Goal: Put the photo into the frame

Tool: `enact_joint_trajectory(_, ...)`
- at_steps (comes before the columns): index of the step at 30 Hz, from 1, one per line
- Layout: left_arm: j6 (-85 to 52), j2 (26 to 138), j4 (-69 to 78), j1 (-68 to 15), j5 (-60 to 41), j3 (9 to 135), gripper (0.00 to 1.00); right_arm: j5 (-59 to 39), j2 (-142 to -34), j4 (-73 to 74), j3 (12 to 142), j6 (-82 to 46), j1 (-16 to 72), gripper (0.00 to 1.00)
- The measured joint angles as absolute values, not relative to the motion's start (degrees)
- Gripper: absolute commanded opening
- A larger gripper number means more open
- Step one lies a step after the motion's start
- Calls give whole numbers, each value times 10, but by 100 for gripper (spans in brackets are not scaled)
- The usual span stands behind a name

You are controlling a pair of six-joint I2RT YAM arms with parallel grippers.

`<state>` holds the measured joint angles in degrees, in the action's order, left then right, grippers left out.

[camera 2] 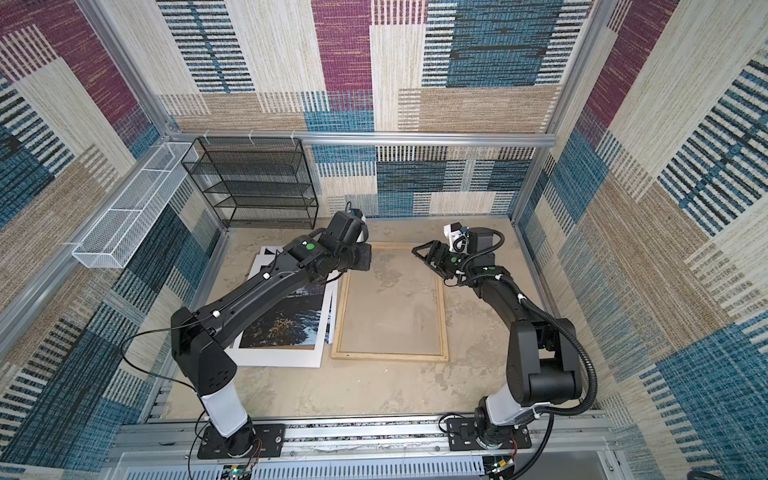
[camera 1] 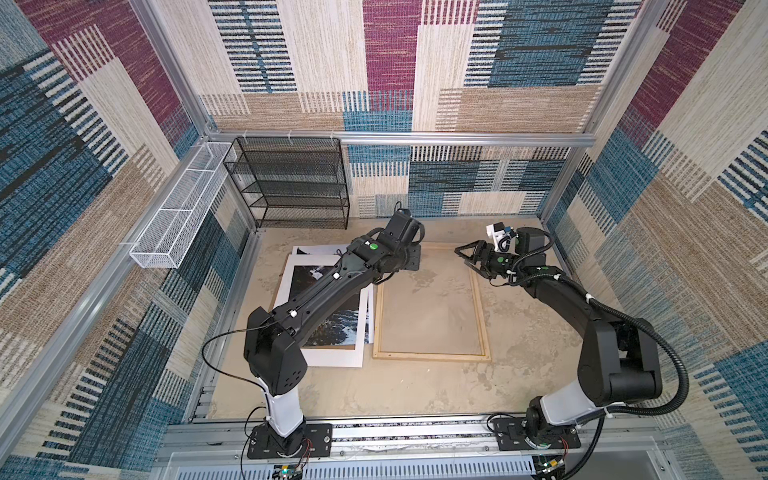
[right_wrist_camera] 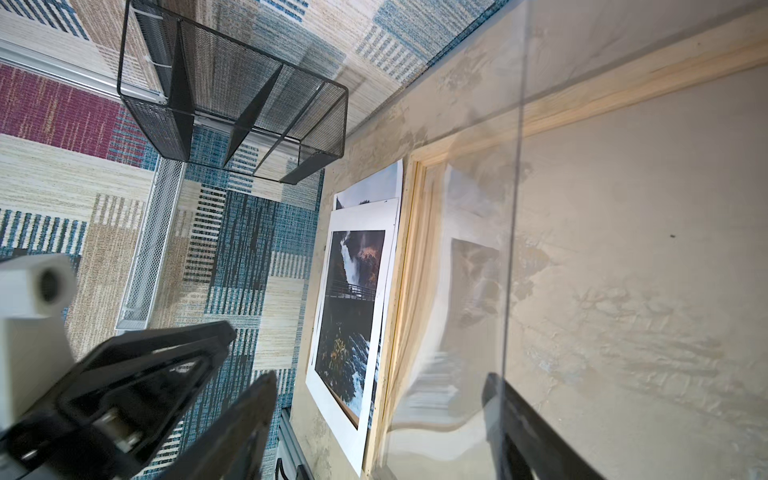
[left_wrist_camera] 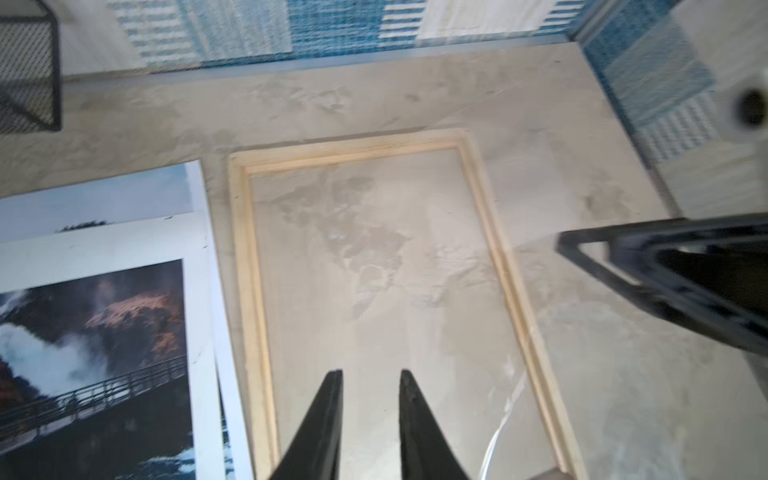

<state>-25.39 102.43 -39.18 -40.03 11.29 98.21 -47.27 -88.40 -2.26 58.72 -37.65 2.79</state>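
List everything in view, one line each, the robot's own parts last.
frame: one, pale wood, flat on the table, centre.
photo: one, dark waterfall print, left of the frame, under the mat.
mat: one, white, lying on the photo.
clear sheet: one, transparent, over the frame; cannot tell whether it is held.
mesh shelf: one, black, at the back wall.
mesh basket: one, white, on the left wall.
table: one, mottled beige.
left hand: one, black, jaws slightly apart, empty, over the frame.
right hand: one, black, jaws apart, by the frame's far right corner.
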Motion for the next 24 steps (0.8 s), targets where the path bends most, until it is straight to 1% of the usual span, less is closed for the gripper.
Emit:
enact_joint_trajectory(3,-267,1010,-391,-373,124,912,27,-476,-884,-22,582,-373,28,78)
enact_joint_trajectory(7,-284,1013,-394,-352,129,851,22,-480,-886,-18,576,-366,28,76)
enact_joint_trajectory(11,-288,1040,-395,-349,133,834,18,-485,-887,-16,567,-358,30,74)
enact_joint_trajectory(24,-297,1115,-403,-344,147,826,10,-500,-891,-16,556,-329,32,55)
